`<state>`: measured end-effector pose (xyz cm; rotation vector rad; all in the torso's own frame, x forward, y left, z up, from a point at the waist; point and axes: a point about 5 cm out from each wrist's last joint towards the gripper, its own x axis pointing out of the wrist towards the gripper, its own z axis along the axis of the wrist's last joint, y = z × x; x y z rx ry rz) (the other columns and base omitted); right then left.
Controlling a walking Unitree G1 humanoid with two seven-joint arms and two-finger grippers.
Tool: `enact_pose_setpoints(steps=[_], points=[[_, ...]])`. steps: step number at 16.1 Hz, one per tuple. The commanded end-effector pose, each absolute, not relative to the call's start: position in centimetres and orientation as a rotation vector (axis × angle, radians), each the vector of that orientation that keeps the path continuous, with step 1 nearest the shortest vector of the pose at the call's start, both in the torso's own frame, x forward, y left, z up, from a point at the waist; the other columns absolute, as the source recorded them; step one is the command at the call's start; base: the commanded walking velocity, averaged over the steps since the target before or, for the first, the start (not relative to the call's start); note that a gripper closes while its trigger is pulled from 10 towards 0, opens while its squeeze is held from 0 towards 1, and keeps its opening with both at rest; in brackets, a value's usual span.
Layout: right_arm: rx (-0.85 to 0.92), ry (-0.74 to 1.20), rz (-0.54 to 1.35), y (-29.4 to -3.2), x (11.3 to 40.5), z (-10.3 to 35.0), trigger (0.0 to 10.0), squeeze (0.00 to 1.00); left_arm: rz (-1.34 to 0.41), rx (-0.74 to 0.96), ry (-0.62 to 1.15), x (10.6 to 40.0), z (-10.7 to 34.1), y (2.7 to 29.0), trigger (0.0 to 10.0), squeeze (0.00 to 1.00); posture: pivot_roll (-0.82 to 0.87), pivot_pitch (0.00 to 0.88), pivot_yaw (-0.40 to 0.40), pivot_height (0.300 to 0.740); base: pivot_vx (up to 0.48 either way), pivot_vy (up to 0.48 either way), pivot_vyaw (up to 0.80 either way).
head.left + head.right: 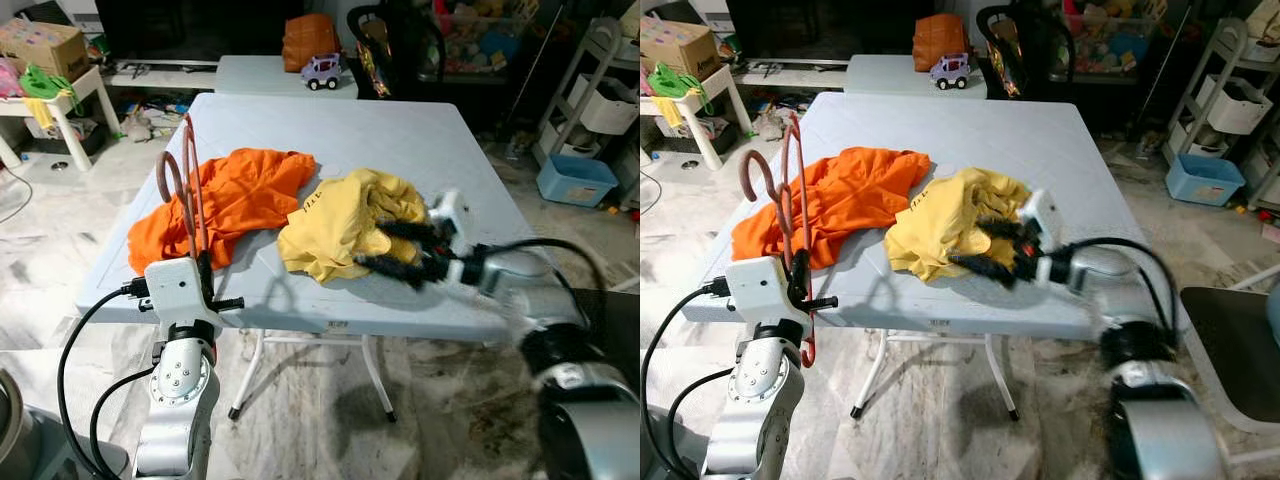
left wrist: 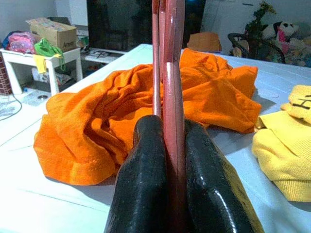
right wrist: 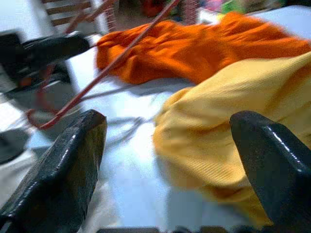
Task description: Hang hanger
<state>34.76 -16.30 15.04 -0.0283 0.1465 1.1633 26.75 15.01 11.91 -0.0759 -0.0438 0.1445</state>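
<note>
I have the left gripper (image 1: 203,272) raised in front of the near left edge of the folding table (image 1: 400,140), wrist roughly level and fingers pointing forward across the table. In the left wrist view its two black fingers (image 2: 146,184) are pressed together on the red hanger (image 1: 186,185), with the hanger's thin rods running straight up between them. From the head cameras the hanger stands upright above the gripper, its hook curling at the top left; a lower part of its frame hangs below the gripper beside the wrist. It is held in the air, just off the table edge and in front of the orange garment (image 1: 235,195).

The orange garment lies crumpled on the left half of the table, part of it draping toward the left edge. The yellow garment (image 1: 340,222) is bunched just beside it, toward the centre and near edge; the two look to be touching or very nearly so where they meet.

My right arm reaches in from the right, forearm roughly level over the near right corner of the table, blurred in both head views. The right gripper (image 1: 400,250) points left at the yellow garment with its fingers spread wide. In the right wrist view the two fingers (image 3: 63,165) frame the yellow fabric, which sits between them and is not clamped; I cannot tell whether the fingertips touch the cloth.

Behind the table: a second low table carrying a toy car (image 1: 322,71) and an orange bag (image 1: 308,40). A blue bin (image 1: 574,179) sits on the floor to the right.
</note>
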Motion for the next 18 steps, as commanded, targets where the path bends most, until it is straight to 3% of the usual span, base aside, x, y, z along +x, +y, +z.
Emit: enact_pose_setpoints(steps=[1,8,14,18], points=[[-0.038,0.163,1.22,-15.9,34.4,15.0,10.0,0.0,0.127,-0.077,-0.038,26.8,11.9,14.7,10.0,0.0,0.06,0.0,-0.021,0.74,0.0,0.0,0.0],[-0.007,0.288,1.296,-12.5,33.3,12.2,10.0,0.0,0.135,-0.074,-0.035,26.5,11.9,14.9,10.0,0.0,0.08,0.0,-0.03,0.74,0.0,0.0,0.0],[-0.087,0.303,1.038,-9.9,35.3,11.4,10.0,0.0,0.132,-0.076,-0.033,26.5,11.9,14.7,10.0,0.0,0.08,0.0,-0.029,0.74,0.0,0.0,0.0],[-0.254,0.299,0.855,-8.2,36.7,11.6,10.0,0.0,0.128,-0.081,-0.031,26.6,11.9,14.5,10.0,0.0,0.08,0.0,-0.031,0.74,0.0,0.0,0.0]])
